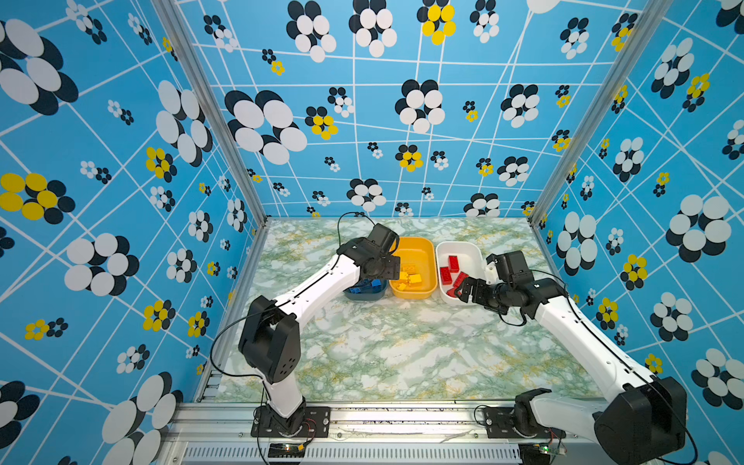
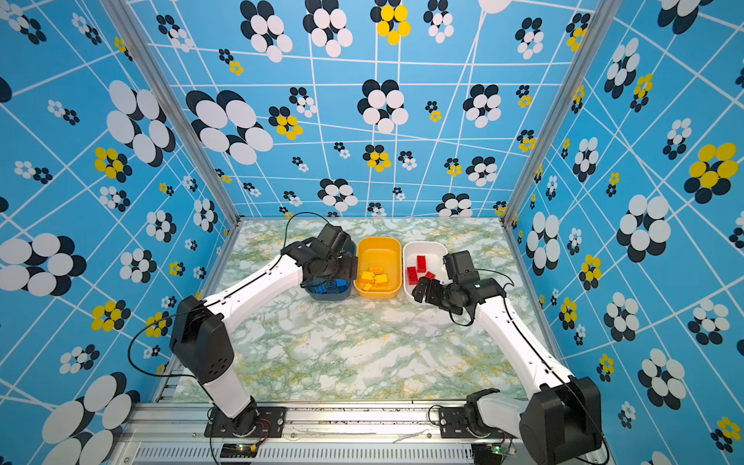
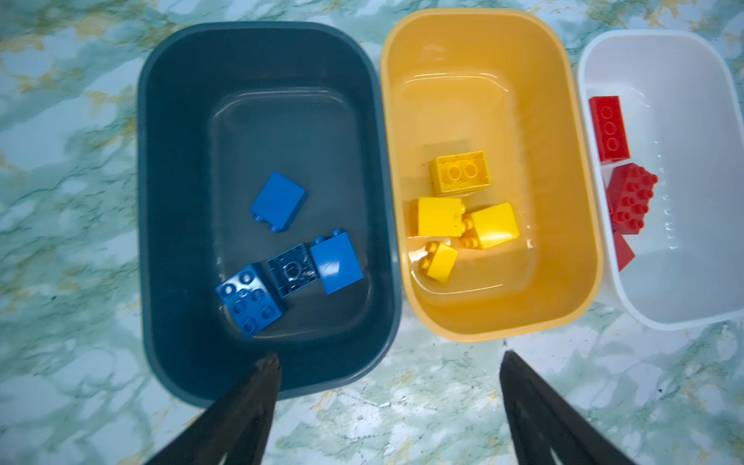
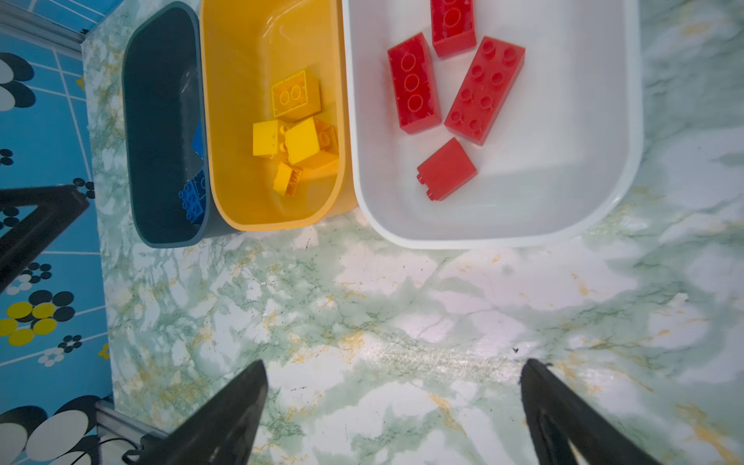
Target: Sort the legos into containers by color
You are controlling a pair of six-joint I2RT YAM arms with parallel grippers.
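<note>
1. Dark teal tub [image 3: 181, 161], leftmost of three set side by side: I count four blue legos [image 3: 278, 201], lying toward its near end.
2. Yellow-orange tub [image 3: 463, 100], middle, just beside the teal one: four yellow legos [image 3: 439, 217], clustered, some touching.
3. White tub [image 4: 563, 120], rightmost: four red legos [image 4: 414, 82], at least two of them long, close together.
4. Left gripper [image 3: 390, 356]: jaws spread wide, nothing between them, hanging by the near rims of the teal and yellow tubs.
5. Right gripper [image 4: 394, 362]: jaws wide apart, empty, over the marble-pattern table [image 1: 402, 342] just before the white tub.
6. Obstruction: in both top views my left arm [image 1: 322, 282] covers most of the teal tub, and the right gripper overlaps the white tub's near corner.
</note>
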